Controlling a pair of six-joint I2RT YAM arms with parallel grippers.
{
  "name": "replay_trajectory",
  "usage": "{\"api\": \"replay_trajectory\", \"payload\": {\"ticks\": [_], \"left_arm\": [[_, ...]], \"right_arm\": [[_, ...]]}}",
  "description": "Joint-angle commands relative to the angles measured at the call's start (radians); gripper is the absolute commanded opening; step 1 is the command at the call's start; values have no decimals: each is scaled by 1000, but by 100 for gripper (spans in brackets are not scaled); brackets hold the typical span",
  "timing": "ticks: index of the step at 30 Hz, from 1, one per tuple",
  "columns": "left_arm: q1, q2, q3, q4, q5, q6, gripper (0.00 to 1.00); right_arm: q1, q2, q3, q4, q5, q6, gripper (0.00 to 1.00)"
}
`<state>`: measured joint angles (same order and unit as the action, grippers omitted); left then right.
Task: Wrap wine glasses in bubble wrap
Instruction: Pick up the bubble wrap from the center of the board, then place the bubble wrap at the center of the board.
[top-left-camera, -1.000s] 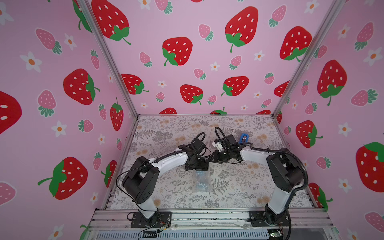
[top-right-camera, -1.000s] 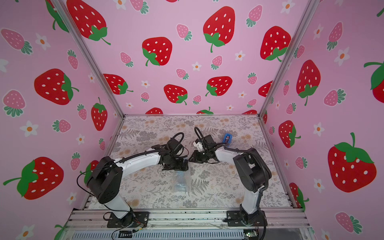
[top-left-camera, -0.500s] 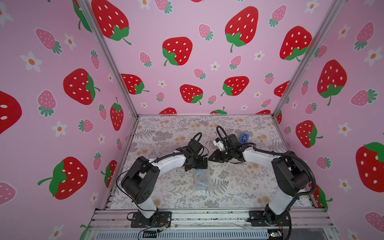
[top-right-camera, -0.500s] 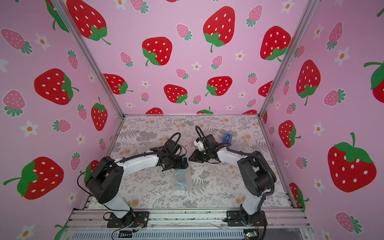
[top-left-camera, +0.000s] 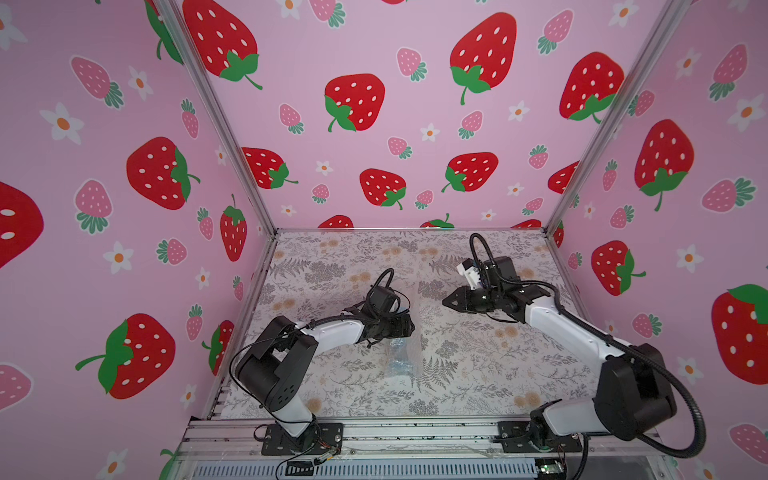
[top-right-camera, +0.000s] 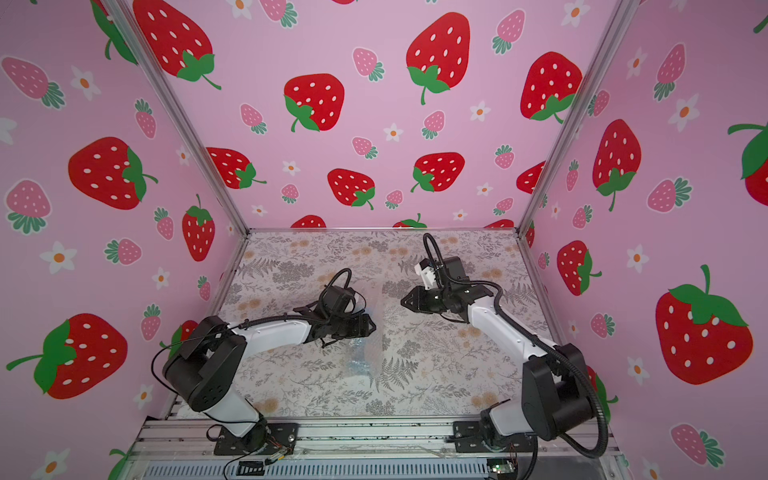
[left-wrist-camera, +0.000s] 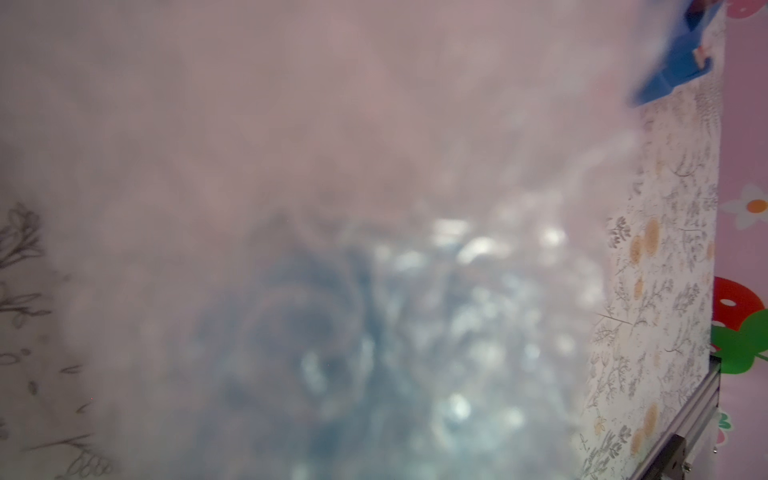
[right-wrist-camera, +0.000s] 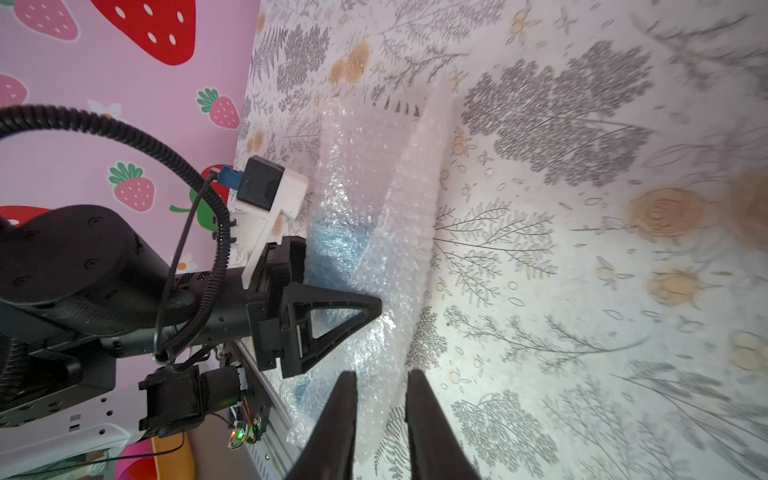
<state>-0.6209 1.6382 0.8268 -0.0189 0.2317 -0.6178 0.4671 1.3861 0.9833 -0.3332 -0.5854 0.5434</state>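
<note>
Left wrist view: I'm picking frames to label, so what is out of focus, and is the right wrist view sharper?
Left wrist view: the bubble wrap fills the lens as a milky blur with glare, the goblet only a blue smear; just a strip of table is sharp. Right wrist view: the bubble wrap is crisp, the table past it smeared.

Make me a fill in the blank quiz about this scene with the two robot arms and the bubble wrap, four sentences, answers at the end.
1. The goblet seen through the bubble wrap is light ____.
2. The gripper right beside that goblet belongs to the robot's ____ arm.
3. The right gripper, its fingers slightly apart, holds ____.
4. The pink walls are printed with flowers and ____.

Answers: blue; left; nothing; strawberries
</note>
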Motion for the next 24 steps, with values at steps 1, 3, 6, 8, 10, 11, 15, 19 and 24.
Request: {"api": "replay_trajectory", "payload": {"ticks": [1,3,6,8,10,11,15,19,24], "left_arm": [[-6,-78,-51,184,20,51,70],[-19,-131,-88,280,29,97,70],[-58,-203,-118,375,30,190,70],[-95,-234,-133,444,23,267,71],[-114,-245,-155,538,51,330,71],[-123,-242,-161,581,72,369,71],[-159,-204,-193,775,119,495,69],[-190,-98,-229,992,152,593,69],[-234,35,-241,1174,141,640,70]], "right_arm": [[-42,-76,-27,-118,37,-65,24],[-68,-116,-29,-150,33,-84,25],[-82,-157,-24,-170,-1,-104,26],[-83,-173,-9,-185,-20,-118,26],[-82,-184,9,-197,-36,-127,26],[-83,-189,20,-204,-43,-134,26],[-82,-217,61,-239,-33,-160,27],[-82,-231,74,-255,-18,-175,28],[-82,-217,63,-254,-5,-180,28]]}}
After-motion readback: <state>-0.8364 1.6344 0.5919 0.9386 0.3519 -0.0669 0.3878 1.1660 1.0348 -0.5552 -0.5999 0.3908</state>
